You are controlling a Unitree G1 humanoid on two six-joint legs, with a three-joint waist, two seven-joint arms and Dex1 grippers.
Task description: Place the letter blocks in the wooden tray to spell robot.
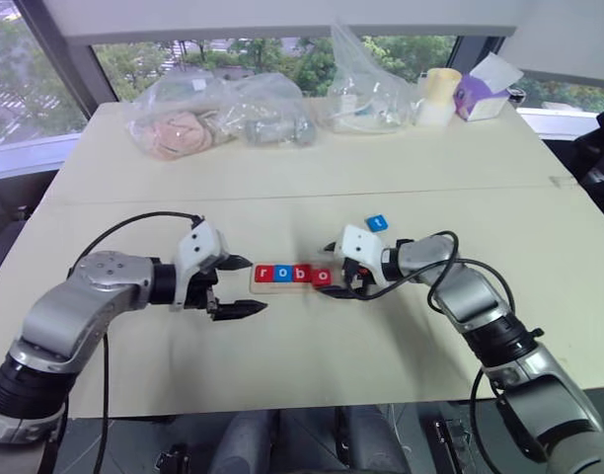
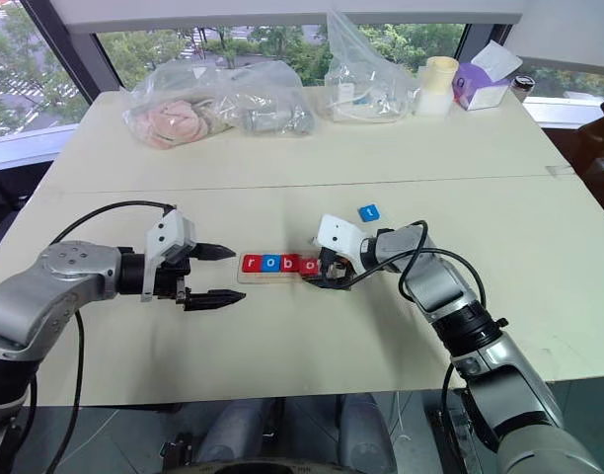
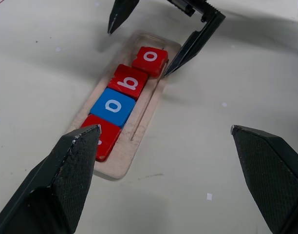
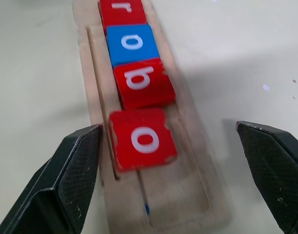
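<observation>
bare tray [image 4: 188,195] end beyond red o [image 4: 141,138]

A pale table [image 1: 282,365] carries a wooden tray [image 1: 266,286]; a blue t block [image 1: 377,223] lies beyond it, plastic bags [image 1: 223,114] farther back.

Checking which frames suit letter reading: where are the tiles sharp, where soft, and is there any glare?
Left wrist view: letter blocks crisp, gripper fingers near the lens soft. Right wrist view: the near red o block slightly blurred, wooden tray end softer. Left eye view: bright windows behind; table evenly lit, no glare.
</observation>
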